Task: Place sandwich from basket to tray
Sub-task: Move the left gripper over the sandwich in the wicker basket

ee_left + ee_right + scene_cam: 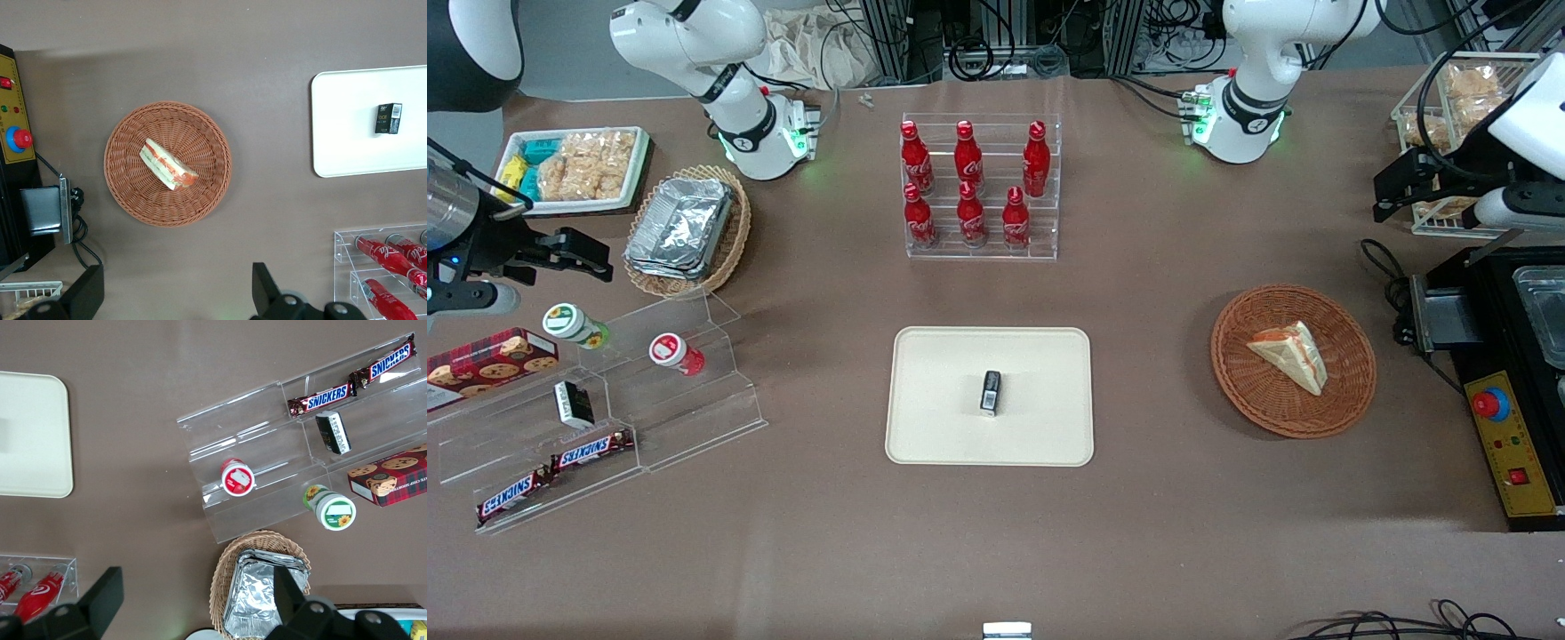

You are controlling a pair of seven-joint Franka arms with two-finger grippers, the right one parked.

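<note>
tray (925, 427): nearest the front camera of the task's things, flat on the surface (1138, 533) mid-table. a small dark box (991, 392) stands at its middle, so i'd aim the drop at bare tray beside it.

basket (1263, 400): a little farther off, toward the working arm's end, well apart from the tray. low rim, so i judge a straight descent will reach inside.

sandwich (1291, 356): in the basket, lying on a flat face near its centre, reddish filling edge showing. not yet touched; the task is at its start, as i read it.

tool (177, 293): my left arm's, raised well above the surface and off to the side of the basket, nearer the arm's base. fingers (90, 290) spread wide and carrying nothing. from the wrist view i look straight down on basket and sandwich, a good spot to line up.

bottles (969, 182): red, in a clear rack farther from the camera than the tray, out of my likely path.

risk: bread is soft; i'd close gently across the wedge's long sides.
</note>
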